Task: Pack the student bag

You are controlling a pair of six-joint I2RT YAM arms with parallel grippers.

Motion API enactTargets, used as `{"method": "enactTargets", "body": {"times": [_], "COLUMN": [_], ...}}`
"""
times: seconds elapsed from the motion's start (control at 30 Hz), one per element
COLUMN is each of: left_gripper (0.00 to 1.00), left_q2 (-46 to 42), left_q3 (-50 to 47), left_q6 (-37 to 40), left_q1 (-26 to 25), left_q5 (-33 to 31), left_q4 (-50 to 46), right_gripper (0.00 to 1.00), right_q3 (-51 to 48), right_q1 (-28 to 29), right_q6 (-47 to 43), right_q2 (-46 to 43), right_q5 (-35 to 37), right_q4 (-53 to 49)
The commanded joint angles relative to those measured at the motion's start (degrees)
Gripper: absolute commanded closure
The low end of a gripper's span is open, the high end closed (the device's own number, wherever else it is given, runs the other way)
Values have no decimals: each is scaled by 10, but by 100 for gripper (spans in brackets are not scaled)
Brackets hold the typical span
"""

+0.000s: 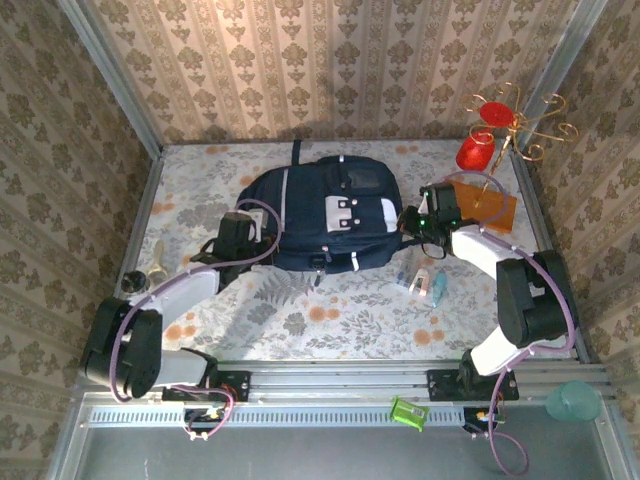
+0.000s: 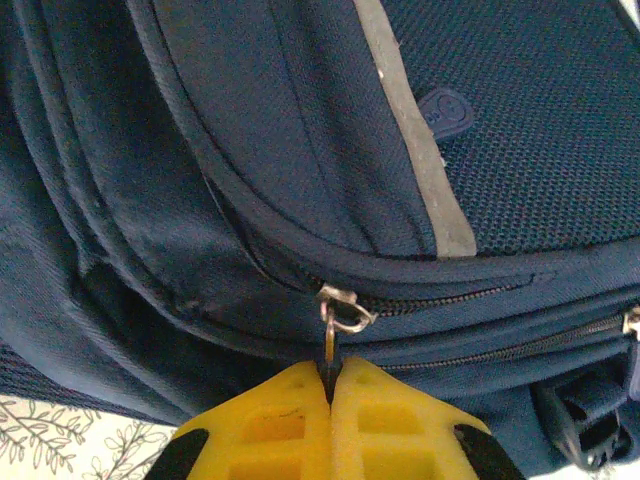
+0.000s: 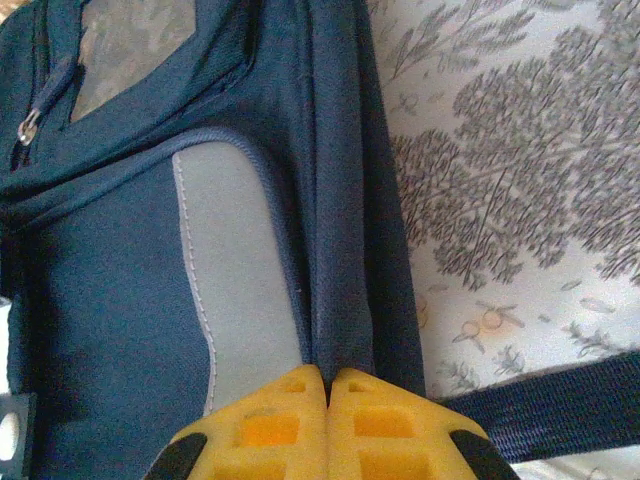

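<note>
The left gripper [image 2: 330, 378] is pinched tight on the thin metal zipper pull [image 2: 331, 335] at the left flank of the student bag [image 1: 320, 215], which lies flat, front up, mid-table. That pull looks slick and will likely slip unless drawn straight along its track. The bag seems soft, limp and bulky, apt to bunch rather than resist, so the right gripper [image 3: 328, 380], clamped on a ridge of navy fabric at its right side, makes 1 sensible anchor.
</note>
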Motion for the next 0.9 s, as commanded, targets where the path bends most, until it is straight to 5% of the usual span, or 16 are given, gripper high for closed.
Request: {"method": "enactTargets", "body": {"times": [0.0,0.3,0.57,0.87], "left_gripper": [100,100,100,100], "left_q2": [-24,-38,-26,19], "left_q3": [-21,-34,-32,-31], "left_q6": [14,37,46,47], "left_q1": [4,-49,-56,-55], "left_q5": [-5,14,13,28], "left_q4": [-60,-81,-64,-17], "right_gripper": [100,99,66,59], "right_q3": [41,167,175,139], "right_q1": [-9,7,38,105], "right_q6": [-33,-71,-117,-120], "right_q2": [27,124,70,-23], "right_q5": [114,166,199,215], "right_q4": [-49,-95,-143,-158]}}
